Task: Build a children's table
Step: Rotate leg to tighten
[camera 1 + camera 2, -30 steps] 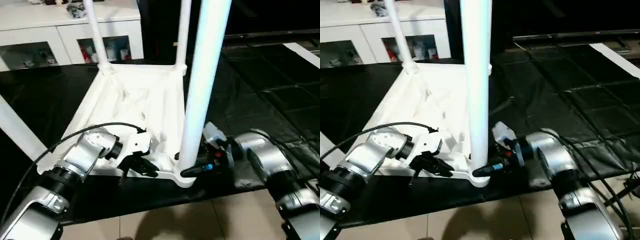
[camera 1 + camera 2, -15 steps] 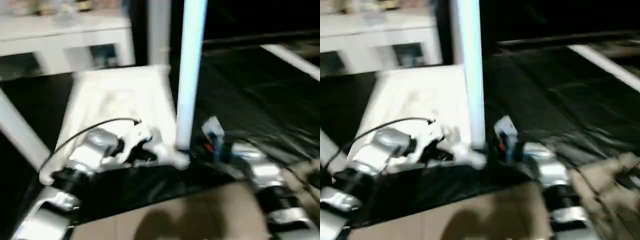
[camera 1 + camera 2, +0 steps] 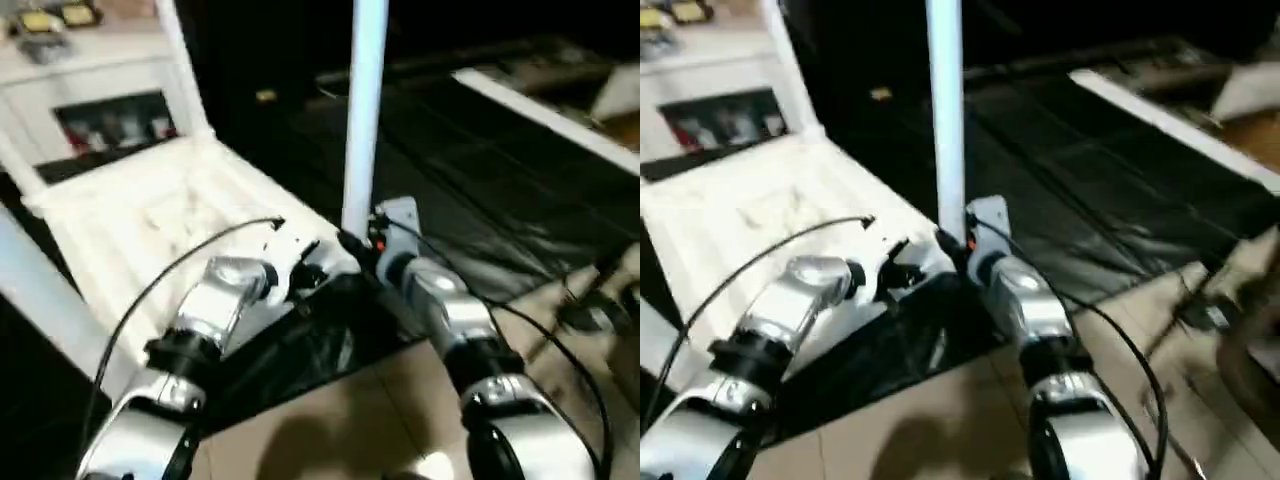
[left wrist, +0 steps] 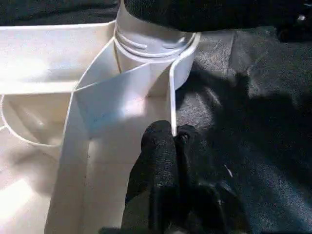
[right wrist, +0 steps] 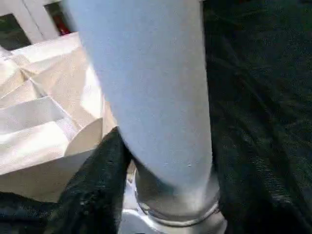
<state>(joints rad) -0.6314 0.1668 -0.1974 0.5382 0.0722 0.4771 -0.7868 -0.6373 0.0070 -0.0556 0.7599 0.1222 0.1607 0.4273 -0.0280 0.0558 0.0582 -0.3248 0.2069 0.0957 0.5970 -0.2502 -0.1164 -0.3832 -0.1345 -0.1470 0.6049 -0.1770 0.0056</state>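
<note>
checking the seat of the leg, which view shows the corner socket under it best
The left wrist view: the corner socket sits close up, with its ringed collar and the rim the left end effector pinches. The right wrist view shows the socket's edge below the leg. In the eye views the end effectors crowd it.

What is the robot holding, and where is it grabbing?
The left gripper pinches the tabletop's thin side rim near a corner. The right gripper's fingers hold the upright leg near its base.
</note>
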